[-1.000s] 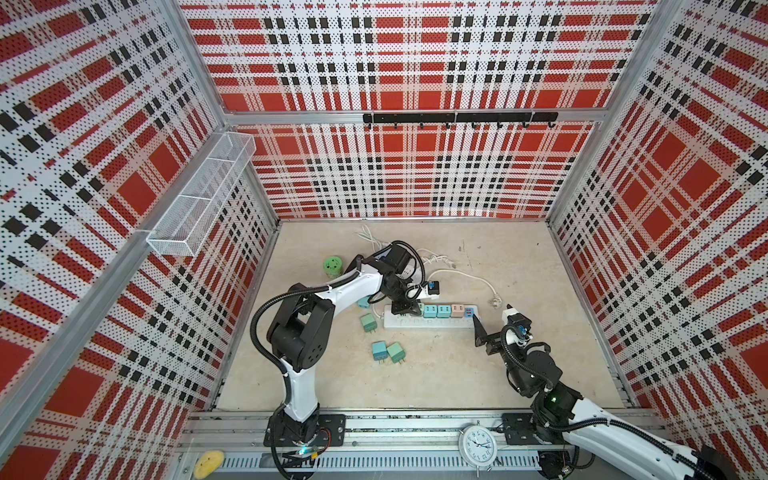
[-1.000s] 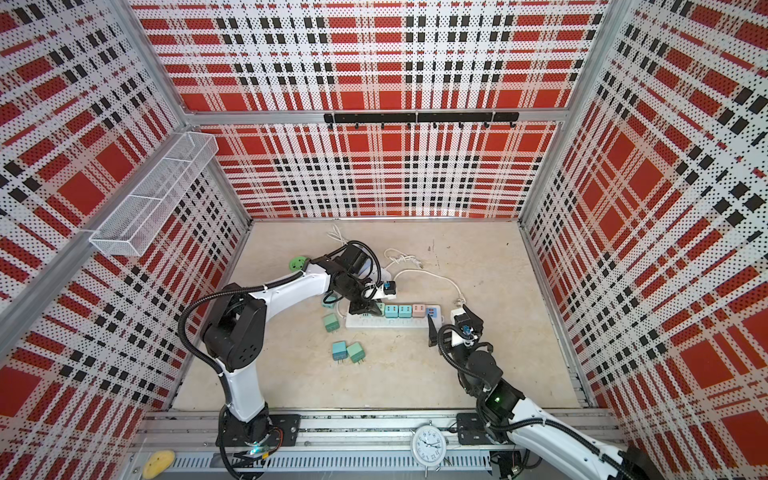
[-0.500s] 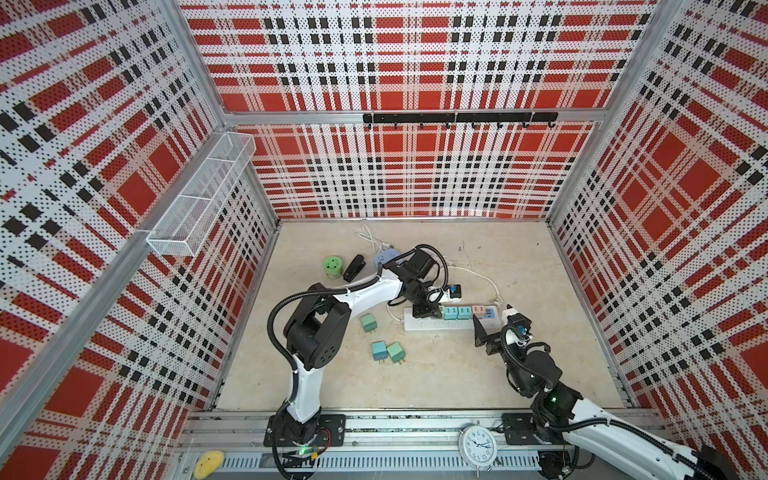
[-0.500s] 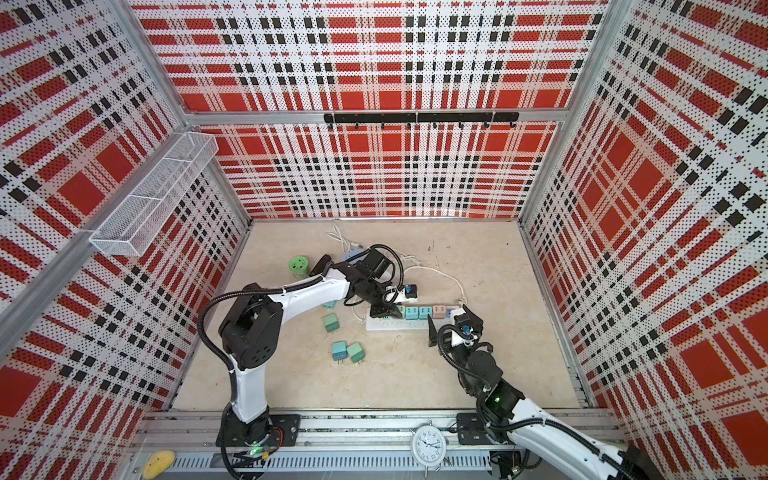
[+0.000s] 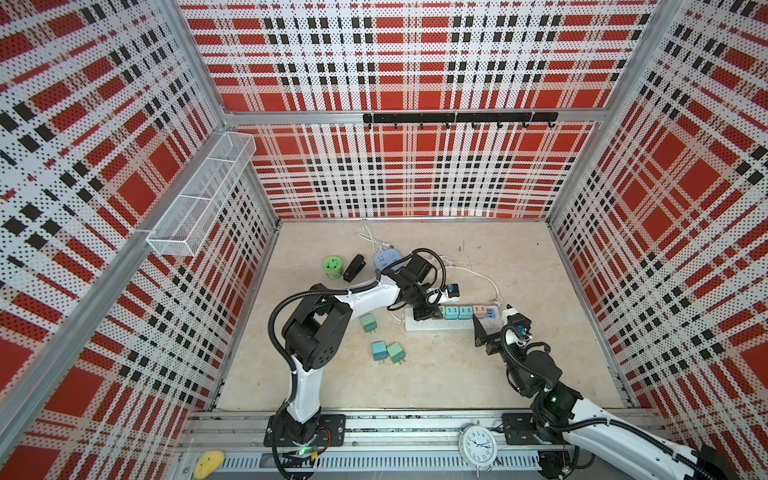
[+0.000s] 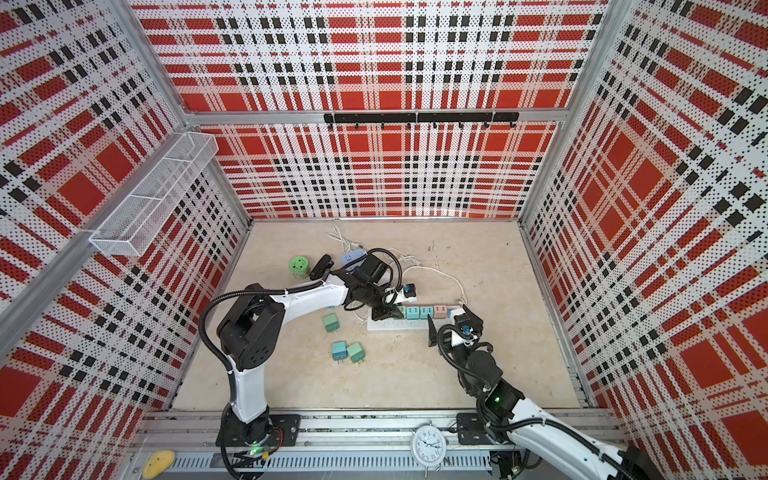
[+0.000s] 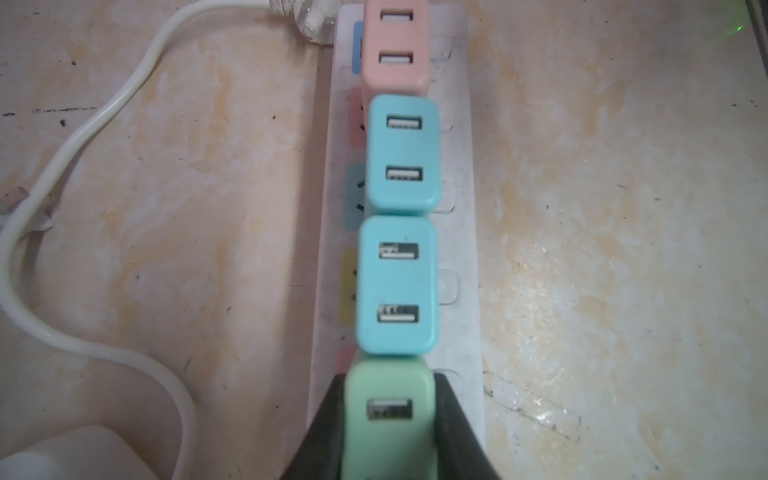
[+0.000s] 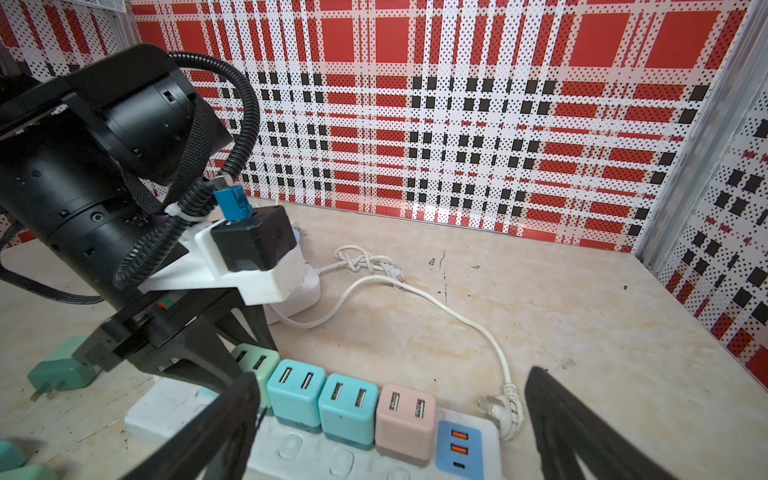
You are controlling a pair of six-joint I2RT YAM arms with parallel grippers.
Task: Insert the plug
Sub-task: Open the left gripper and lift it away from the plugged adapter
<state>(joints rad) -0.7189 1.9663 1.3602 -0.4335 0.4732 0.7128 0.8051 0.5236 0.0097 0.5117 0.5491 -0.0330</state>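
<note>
plug [image 7: 388, 415] clamped in the left gripper [image 5: 428, 312] at the power strip [image 7: 457, 249]

the plug, mint green, sits over the socket one in from the left end of the white power strip, next in line to two blue plugs [image 7: 397, 284] and a pink plug [image 7: 395, 41]. the left gripper has its jaws closed tight on the plug's two sides. whether the prongs are fully home cannot be told. the right gripper [image 8: 390, 378] hovers near the strip's other end, jaws spread wide and holding nothing. three spare plugs [image 5: 378, 351] lie loose on the floor [image 5: 457, 374] near the left arm.
</note>
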